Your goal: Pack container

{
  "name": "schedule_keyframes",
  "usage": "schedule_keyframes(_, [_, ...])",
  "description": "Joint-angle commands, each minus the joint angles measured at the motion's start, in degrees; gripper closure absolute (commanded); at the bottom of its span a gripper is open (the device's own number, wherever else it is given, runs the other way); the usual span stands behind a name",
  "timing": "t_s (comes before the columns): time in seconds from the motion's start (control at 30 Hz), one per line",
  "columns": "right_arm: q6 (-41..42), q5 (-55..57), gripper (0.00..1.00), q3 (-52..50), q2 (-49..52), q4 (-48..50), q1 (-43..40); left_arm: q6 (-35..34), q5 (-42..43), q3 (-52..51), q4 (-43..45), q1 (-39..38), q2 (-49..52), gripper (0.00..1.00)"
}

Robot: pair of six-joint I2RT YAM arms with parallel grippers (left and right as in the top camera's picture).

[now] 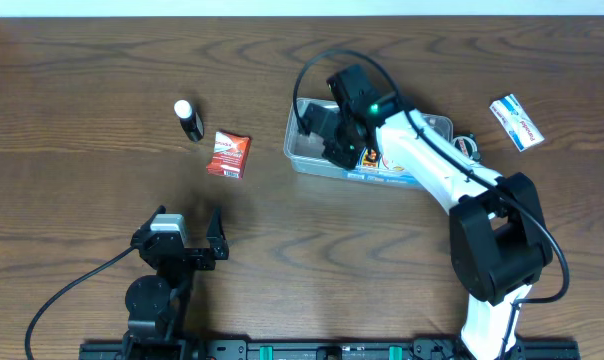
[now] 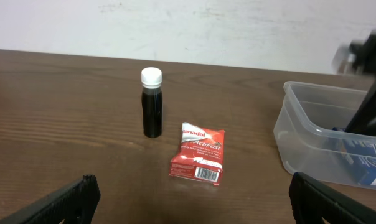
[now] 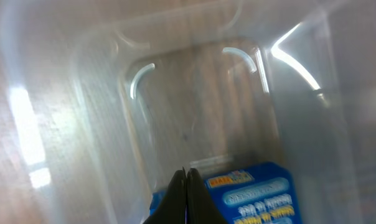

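The clear plastic container [image 1: 294,150] stands right of the table's middle; it also shows in the left wrist view [image 2: 300,134] and fills the right wrist view [image 3: 194,81]. A blue box [image 1: 387,177] lies inside it, and shows in the left wrist view [image 2: 368,158] and the right wrist view [image 3: 256,193]. My right gripper [image 1: 334,150] is down inside the container, its fingers [image 3: 185,180] shut together with nothing between them, just left of the blue box. My left gripper [image 1: 189,222] is open and empty near the front left, well above the table [image 2: 191,199].
A red packet [image 1: 227,154] [image 2: 198,160] lies left of the container, with an upright black bottle with a white cap [image 1: 189,119] [image 2: 152,102] beyond it. A white and blue box [image 1: 516,122] lies at the far right. A small dark object [image 1: 469,143] sits by the container's right end.
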Motion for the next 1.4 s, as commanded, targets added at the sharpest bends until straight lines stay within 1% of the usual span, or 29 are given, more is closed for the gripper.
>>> schedule_keyframes(0.0, [1.4, -1.4, 0.99, 5.8, 0.2, -2.3, -1.2, 0.7, 0.4, -1.6, -0.6, -0.1, -0.3, 0.02])
schedule_keyframes(0.17, [1.3, -1.4, 0.99, 6.8, 0.3, -2.8, -1.9, 0.7, 0.4, -1.6, -0.6, -0.1, -0.3, 0.02])
schedule_keyframes(0.43, [-1.6, -1.4, 0.99, 6.8, 1.6, -4.1, -2.0, 0.7, 0.4, -1.6, -0.6, -0.1, -0.3, 0.02])
schedule_keyframes(1.0, [-6.1, -1.4, 0.99, 6.8, 7.3, -4.6, -2.0, 0.7, 0.4, -1.6, -0.6, -0.1, -0.3, 0.02])
schedule_keyframes(1.37, [-6.4, -1.4, 0.99, 6.8, 7.8, -5.2, -3.2, 0.7, 0.4, -1.6, -0.6, -0.1, -0.3, 0.02])
